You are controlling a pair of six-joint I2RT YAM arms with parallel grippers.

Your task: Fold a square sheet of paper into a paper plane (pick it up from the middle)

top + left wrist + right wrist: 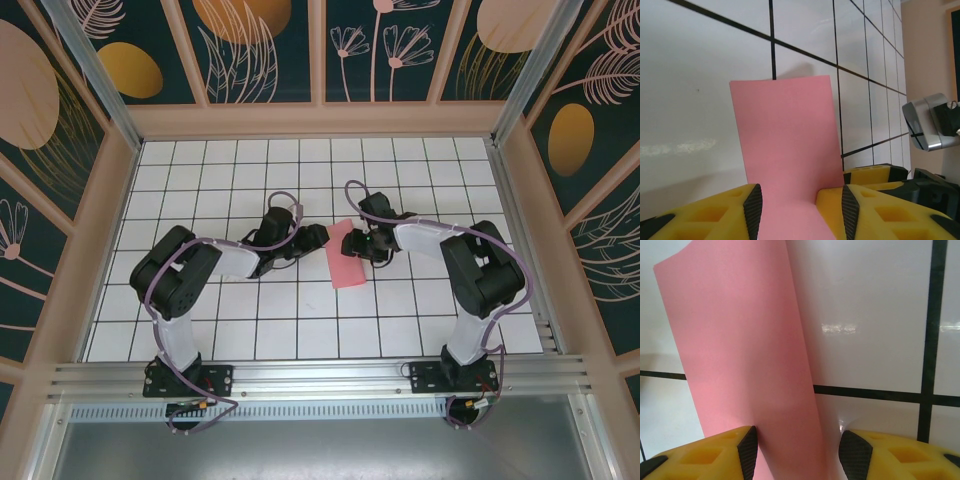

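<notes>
The square sheet of paper [347, 258], seemingly folded to a strip, lies mid-worktop [300, 330] with one edge curling up. The left gripper [322, 238] at its 10 o'clock and the right gripper [362, 243] at 2 o'clock straddle it half-wide, probably to flatten a crease. The right grips nothing; whether the left does, I cannot tell.

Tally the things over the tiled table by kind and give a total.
Pink paper: 1
Arms: 2
Total: 3
</notes>
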